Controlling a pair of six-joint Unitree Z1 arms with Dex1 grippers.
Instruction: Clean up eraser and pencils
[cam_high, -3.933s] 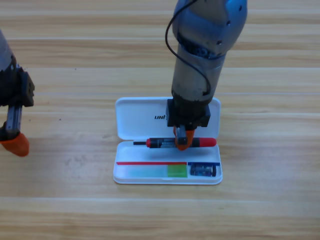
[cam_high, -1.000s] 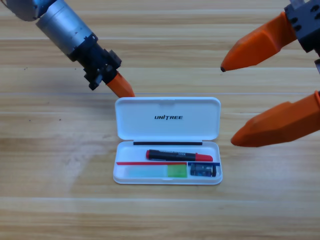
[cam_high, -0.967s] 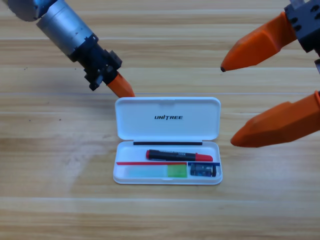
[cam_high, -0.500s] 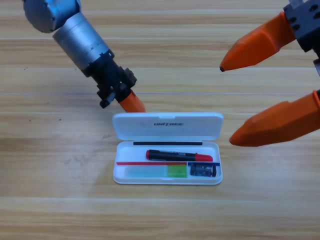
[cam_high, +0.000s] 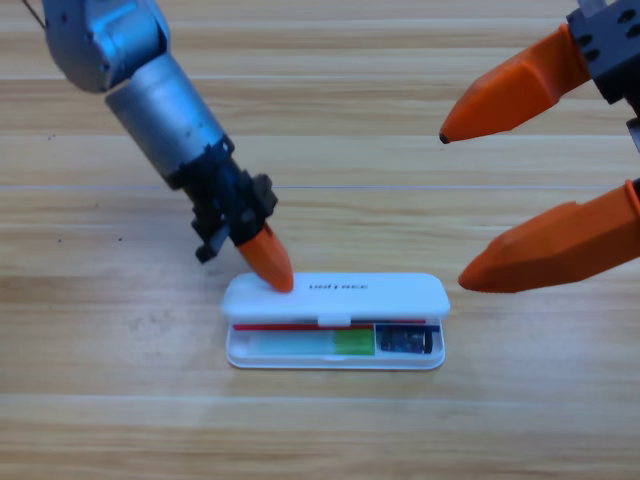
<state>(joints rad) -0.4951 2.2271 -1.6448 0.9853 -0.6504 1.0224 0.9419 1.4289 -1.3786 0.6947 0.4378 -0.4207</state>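
1. The left gripper (cam_high: 272, 268) is pressing its orange tip on the left end of the case lid (cam_high: 335, 297); I cannot tell its jaw gap.
2. The lid is tilting low over the white case (cam_high: 335, 358), where the green block (cam_high: 352, 342) and eraser (cam_high: 405, 340) are lying along the front edge.
3. The right gripper (cam_high: 452, 205) is waiting at the tabletop's right edge, jaws spread wide.

Two arms are counted, each ending in one gripper with two orange jaws — four jaws in all. The left gripper (cam_high: 268, 262) is seen at the left end of the lid; the right gripper (cam_high: 500, 190) is seen large at the right edge, its jaws set wide apart. One white case (cam_high: 335, 357) is counted on one wooden table (cam_high: 100, 400), with one lid (cam_high: 380, 293) tilted low over it. Under the lid, one green block (cam_high: 352, 342) and one eraser (cam_high: 404, 341) are seen.
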